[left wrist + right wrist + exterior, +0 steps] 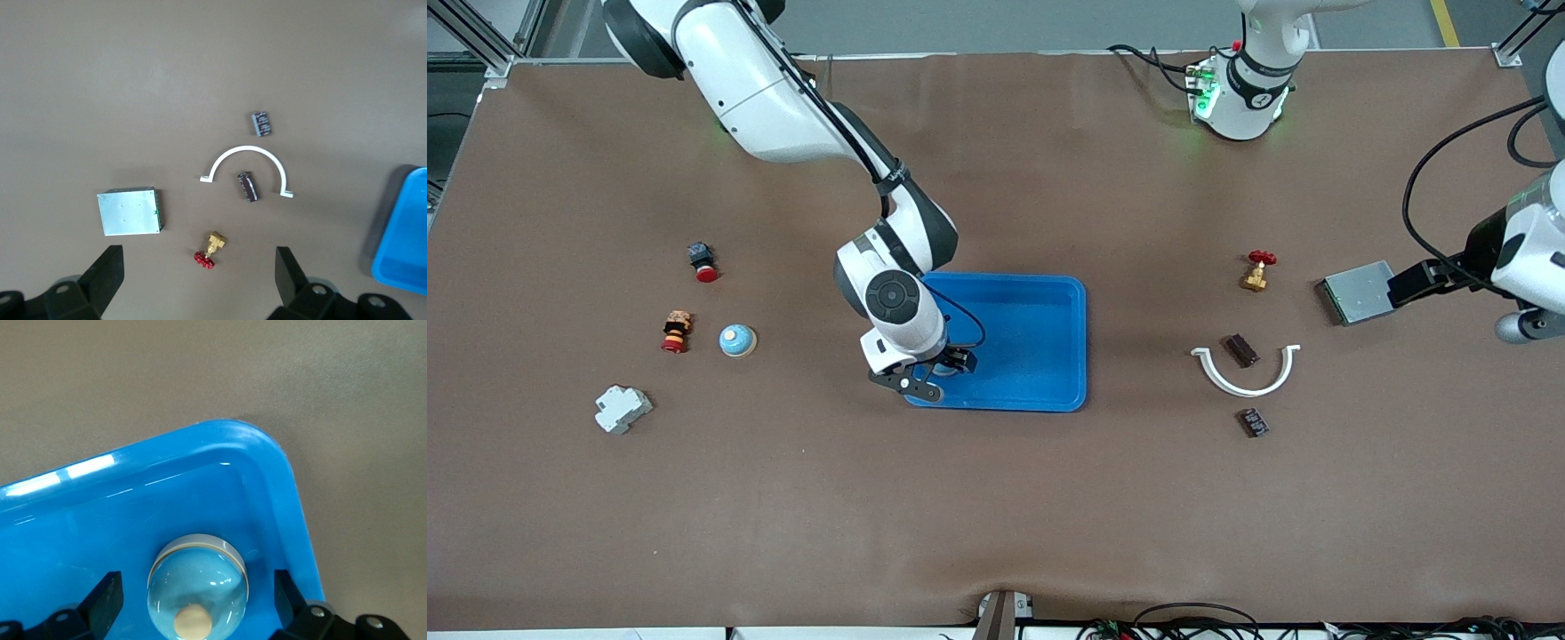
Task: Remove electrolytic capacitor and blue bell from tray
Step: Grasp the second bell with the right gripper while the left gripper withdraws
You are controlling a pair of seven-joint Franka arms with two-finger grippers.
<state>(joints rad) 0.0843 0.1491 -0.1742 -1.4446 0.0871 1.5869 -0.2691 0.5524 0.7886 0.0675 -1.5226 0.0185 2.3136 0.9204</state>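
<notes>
A light-blue domed bell (197, 577) lies in the blue tray (1040, 356), in the corner nearest the front camera at the right arm's end. My right gripper (936, 372) is low over it and open, with one finger on each side of the bell and a gap to both. Another bell (737, 340) sits on the table toward the right arm's end. Two dark capacitors lie toward the left arm's end: one (1240, 349) inside a white arc and one (1253, 422) nearer the camera. My left gripper (199, 259) hangs open and empty high above the table.
A brass valve with a red handle (1258, 270), a grey metal box (1357, 292) and the white arc clip (1247, 378) lie near the capacitors. Two red push buttons (705, 263) (677, 331) and a white breaker (622, 409) lie near the loose bell.
</notes>
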